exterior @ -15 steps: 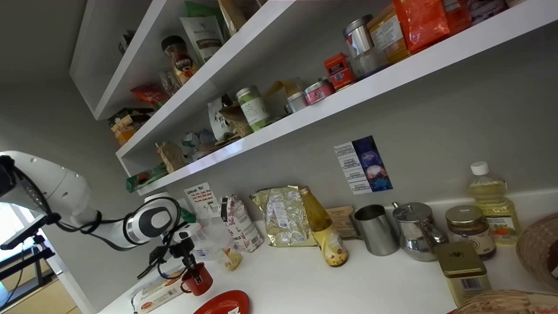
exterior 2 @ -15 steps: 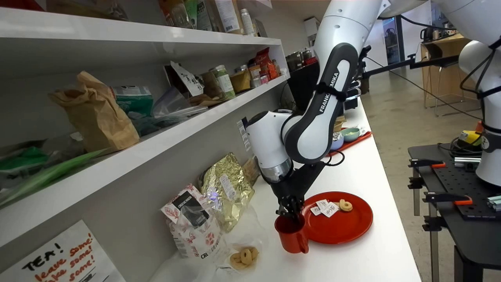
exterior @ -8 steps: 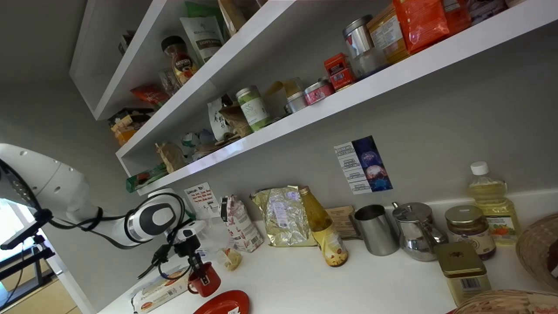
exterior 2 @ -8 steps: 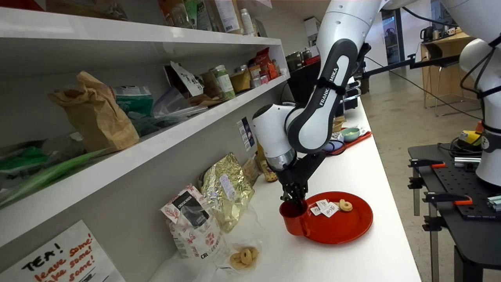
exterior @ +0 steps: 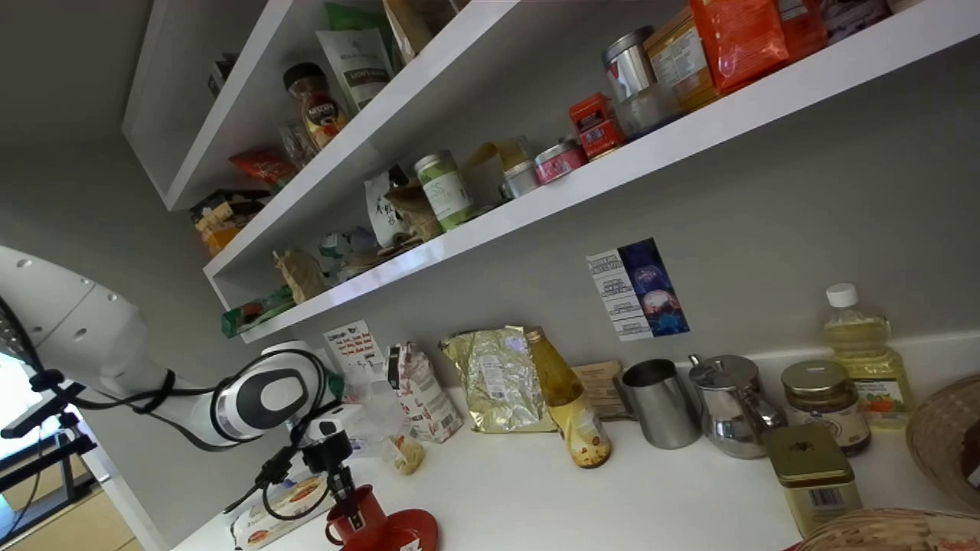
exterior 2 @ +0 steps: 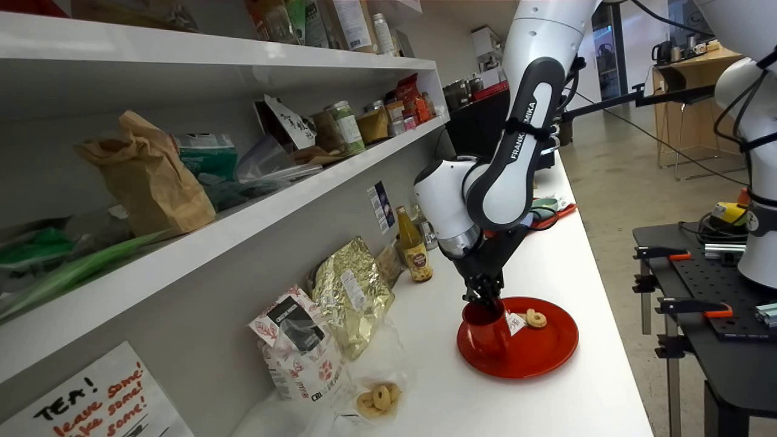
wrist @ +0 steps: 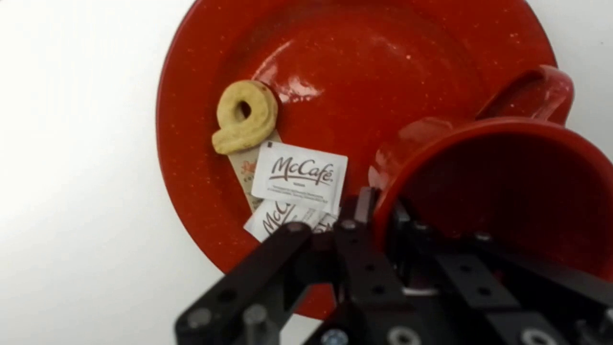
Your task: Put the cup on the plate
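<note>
The red cup (exterior 2: 487,332) is over the near-shelf part of the red plate (exterior 2: 546,352) in an exterior view; I cannot tell whether its base touches the plate. It also shows over the plate (exterior: 419,528) in an exterior view, where the cup (exterior: 371,513) looks slightly tilted. In the wrist view, my gripper (wrist: 382,215) is shut on the cup's wall, one finger outside and one inside the cup (wrist: 507,182). The cup's handle points away from the gripper, and the plate (wrist: 364,62) spreads below. The cup's base is hidden.
White McCafé packets (wrist: 299,177) and a ring-shaped biscuit (wrist: 245,115) lie on the plate beside the cup. A paper bag (exterior 2: 300,346), a gold foil bag (exterior 2: 352,297) and a yellow bottle (exterior 2: 414,246) stand along the wall. A shelf (exterior 2: 243,243) overhangs the table.
My gripper has carried the cup from beside the plate to over it, rising slightly and then lowering. The grip on the cup's wall has stayed the same.
</note>
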